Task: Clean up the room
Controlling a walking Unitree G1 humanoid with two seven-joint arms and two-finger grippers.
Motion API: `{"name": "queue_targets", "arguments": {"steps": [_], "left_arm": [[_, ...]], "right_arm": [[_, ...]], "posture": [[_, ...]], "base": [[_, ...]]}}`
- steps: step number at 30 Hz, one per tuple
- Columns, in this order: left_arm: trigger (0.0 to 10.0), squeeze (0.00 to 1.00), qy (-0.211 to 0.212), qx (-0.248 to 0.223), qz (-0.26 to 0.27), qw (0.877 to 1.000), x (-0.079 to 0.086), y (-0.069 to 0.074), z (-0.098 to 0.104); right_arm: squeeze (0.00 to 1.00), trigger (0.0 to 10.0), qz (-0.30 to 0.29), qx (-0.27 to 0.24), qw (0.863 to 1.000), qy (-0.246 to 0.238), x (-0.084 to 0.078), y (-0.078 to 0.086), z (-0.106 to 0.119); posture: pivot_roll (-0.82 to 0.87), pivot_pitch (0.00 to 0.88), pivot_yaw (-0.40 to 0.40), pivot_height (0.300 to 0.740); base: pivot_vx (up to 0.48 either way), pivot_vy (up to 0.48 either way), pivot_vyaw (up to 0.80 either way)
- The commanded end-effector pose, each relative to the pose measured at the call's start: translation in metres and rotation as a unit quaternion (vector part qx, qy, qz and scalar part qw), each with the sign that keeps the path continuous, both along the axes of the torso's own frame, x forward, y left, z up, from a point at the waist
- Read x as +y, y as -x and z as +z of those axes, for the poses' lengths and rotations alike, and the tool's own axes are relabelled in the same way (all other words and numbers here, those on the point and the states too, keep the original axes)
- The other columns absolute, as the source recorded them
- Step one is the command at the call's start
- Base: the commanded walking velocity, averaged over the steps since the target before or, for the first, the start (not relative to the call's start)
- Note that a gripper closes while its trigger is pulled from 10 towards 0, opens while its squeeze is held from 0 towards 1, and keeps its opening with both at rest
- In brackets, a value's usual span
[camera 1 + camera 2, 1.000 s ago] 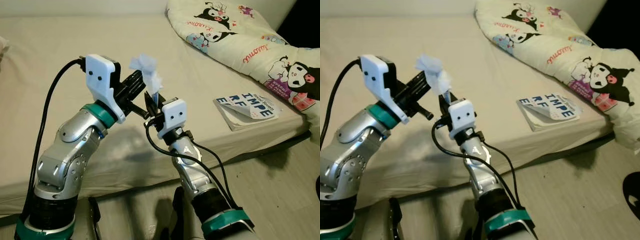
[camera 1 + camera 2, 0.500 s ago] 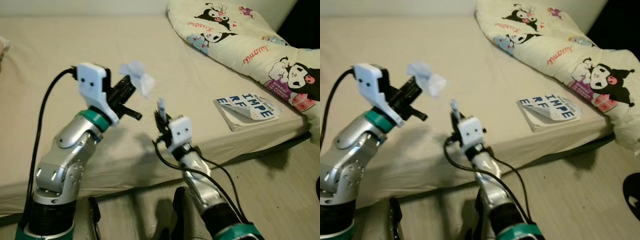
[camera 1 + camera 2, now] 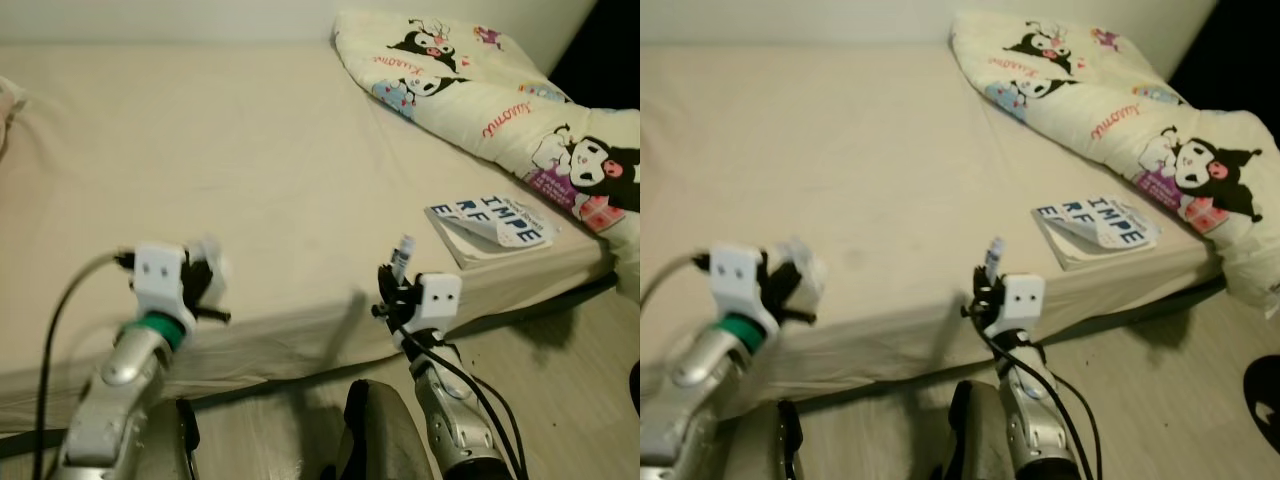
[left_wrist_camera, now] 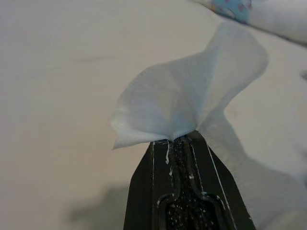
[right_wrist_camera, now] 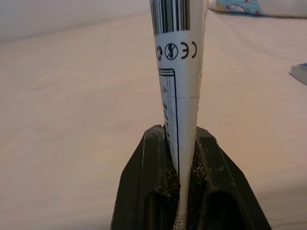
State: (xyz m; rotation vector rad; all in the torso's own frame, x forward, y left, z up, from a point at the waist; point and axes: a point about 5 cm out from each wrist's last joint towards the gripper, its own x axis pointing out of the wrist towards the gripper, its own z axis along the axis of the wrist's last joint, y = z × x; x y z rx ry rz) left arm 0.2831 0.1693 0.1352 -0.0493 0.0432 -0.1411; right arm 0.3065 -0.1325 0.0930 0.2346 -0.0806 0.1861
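- The left gripper [image 4: 178, 143] has its fingers clamped on a white tissue [image 4: 192, 100]; the tissue fans out above the fingertips.
- In the head views this gripper and its tissue sit low at the near edge of the bed [image 3: 250, 150], on the robot's left.
- The right gripper [image 5: 181, 143] has its fingers pinched on the flat end of a white tube [image 5: 176, 72] printed with a barcode and symbols; the tube stands upright out of the fingers.
- In the head views the tube [image 3: 402, 250] is held at the near edge of the bed, on the robot's right.
- Progress, as a judgement: two small items are collected and off the sheet. Neither is put away yet. No bin or container can be made out in the frames.
- Remaining: a book [image 3: 492, 222] lies near the right edge of the bed, its cover curled up.
- A printed quilt [image 3: 500, 90] lies bunched along the far right of the bed, touching or just beside the book; it is not yet straightened.
- Both grippers are full, so each needs to release its item before the book can be taken.
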Motion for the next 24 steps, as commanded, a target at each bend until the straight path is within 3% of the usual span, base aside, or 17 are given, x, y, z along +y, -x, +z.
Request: {"name": "queue_targets", "arguments": {"steps": [1,2,3,5,7,9,16,18,21,24], "left_arm": [[10.0,0.0,0.02,0.008,0.03,0.999,0.001,-0.002,-0.005],[10.0,0.0,0.025,0.018,0.061,0.998,0.005,-0.005,-0.011],[10.0,0.0,-0.006,0.021,0.081,0.997,0.01,-0.007,-0.016],[10.0,0.0,-0.006,0.021,0.081,0.997,0.01,-0.007,-0.016],[10.0,0.0,-0.106,0.025,0.078,0.991,0.019,-0.007,-0.029],[10.0,0.0,-0.172,0.04,0.051,0.983,0.025,-0.004,-0.042],[10.0,0.0,-0.188,0.06,0.033,0.98,0.03,0.002,-0.054],[10.0,0.0,-0.173,0.067,0.033,0.982,0.032,0.005,-0.057],[10.0,0.0,-0.104,0.057,0.051,0.992,0.028,0.004,-0.052],[10.0,0.0,-0.111,0.039,0.046,0.992,0.023,0.0,-0.049]], "right_arm": [[0.0,10.0,-0.028,0.007,0.999,-0.015,-0.007,-0.002,0.0],[0.0,10.0,-0.047,0.007,0.999,-0.021,-0.011,-0.007,0.002],[0.0,10.0,-0.06,0.002,0.998,-0.026,-0.015,-0.011,0.006],[0.0,10.0,-0.06,0.002,0.998,-0.026,-0.015,-0.011,0.006],[0.0,10.0,-0.065,-0.006,0.998,-0.027,-0.018,-0.015,0.013],[0.0,10.0,-0.056,-0.009,0.998,-0.016,-0.019,-0.016,0.015],[0.0,10.0,-0.046,-0.009,0.999,-0.004,-0.017,-0.015,0.015],[0.0,10.0,-0.042,-0.008,0.999,-0.002,-0.016,-0.013,0.014],[0.0,10.0,-0.032,-0.003,0.999,0.0,-0.008,-0.012,0.01],[0.0,10.0,-0.028,-0.002,1.0,-0.002,-0.003,-0.013,0.01]], "posture": [[0.09,0.0,-0.073,0.493],[0.1,0.0,-0.076,0.498],[0.1,0.0,-0.078,0.503],[0.1,0.0,-0.078,0.503],[0.1,0.0,-0.079,0.513],[0.1,0.0,-0.079,0.523],[0.1,0.0,-0.084,0.533],[0.1,0.0,-0.084,0.538],[0.11,0.0,-0.079,0.553],[0.11,0.0,-0.077,0.568]], "base": [[0.0,0.0,0.0],[0.0,0.0,0.0],[0.0,0.0,0.0],[0.0,0.0,0.0],[0.0,0.0,0.0],[0.0,0.0,0.0],[0.0,0.0,0.0],[0.0,0.0,0.0],[0.0,0.0,0.0],[0.0,0.0,0.0]]}}
